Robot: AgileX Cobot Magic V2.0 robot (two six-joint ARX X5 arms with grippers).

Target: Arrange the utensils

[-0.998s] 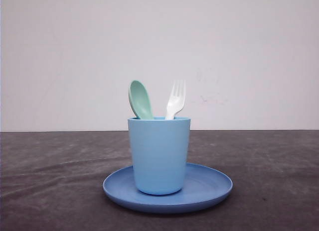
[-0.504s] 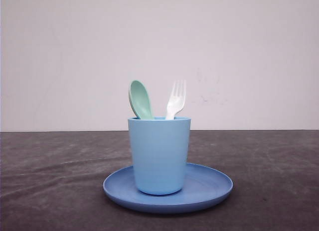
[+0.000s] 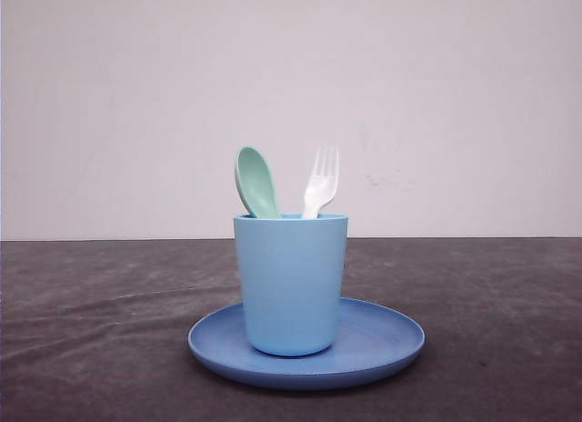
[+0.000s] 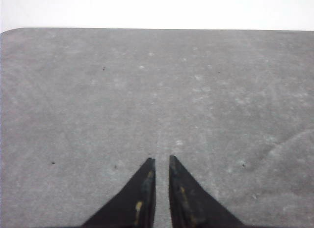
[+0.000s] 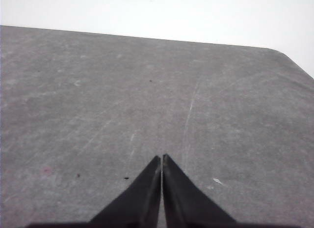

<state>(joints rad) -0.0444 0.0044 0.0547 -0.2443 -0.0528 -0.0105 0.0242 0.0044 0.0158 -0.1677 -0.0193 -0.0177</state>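
A mint-green spoon (image 3: 256, 181) and a white fork (image 3: 322, 179) stand upright side by side in a light blue cup (image 3: 291, 281), bowl and tines up, their handles hidden inside it. The cup stands on a blue round plate (image 3: 386, 336) in the middle of the dark table. In the left wrist view my left gripper (image 4: 161, 159) hovers over bare grey table, its fingers nearly together with a thin slit between them and nothing held. My right gripper (image 5: 161, 156) is shut, fingers pressed together over bare table, holding nothing.
The dark grey table (image 3: 491, 295) stretches to both sides of the plate. A plain white wall (image 3: 455, 95) rises behind its far edge. A rounded table corner (image 5: 289, 58) lies ahead of the right gripper.
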